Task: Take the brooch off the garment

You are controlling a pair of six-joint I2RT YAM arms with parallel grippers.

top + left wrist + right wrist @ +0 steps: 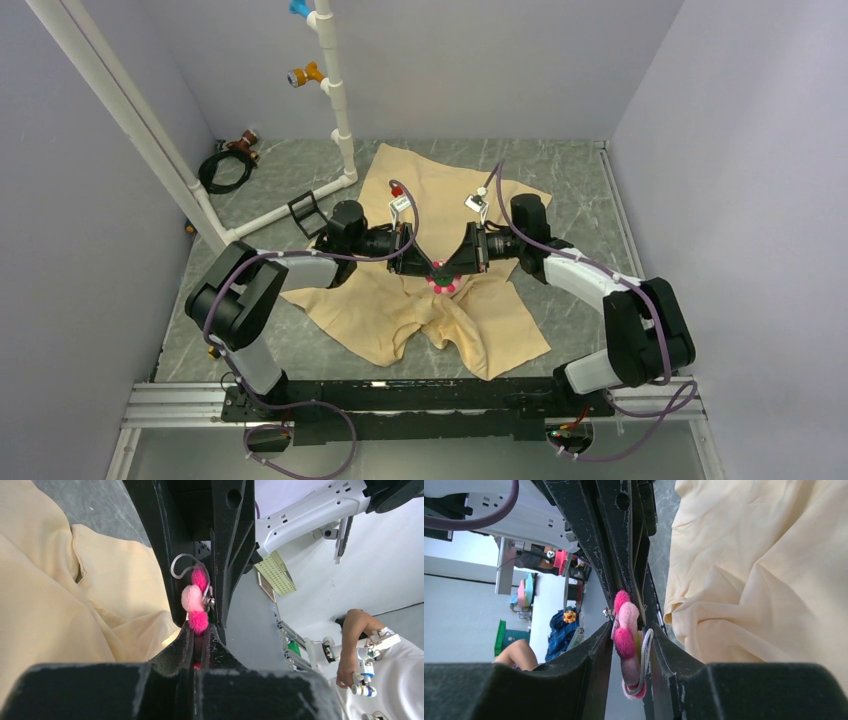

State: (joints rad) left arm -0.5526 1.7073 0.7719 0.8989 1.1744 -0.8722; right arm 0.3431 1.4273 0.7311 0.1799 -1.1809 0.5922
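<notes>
— Brooch [195, 602] first: where does it sit?
— Right at the tips of both grippers, which meet nose to nose above the garment [350, 310]. The left gripper [201, 630] is clamped on it, fingers nearly together with pink fluff showing in the slit. The right gripper [629, 630] pinches it from the opposite side, petals and a pale loop filling its gap.
— So it's off?
— I'd judge it close, not certain. In both wrist views the garment lies beside the fingers rather than between them, and I see no fabric caught at the pin. Whether the pin's point is fully clear of the weave is too small to tell.
— What's left?
— Confirm it's free, draw it away from the garment below the fingers, and set it down somewhere apart.
</notes>
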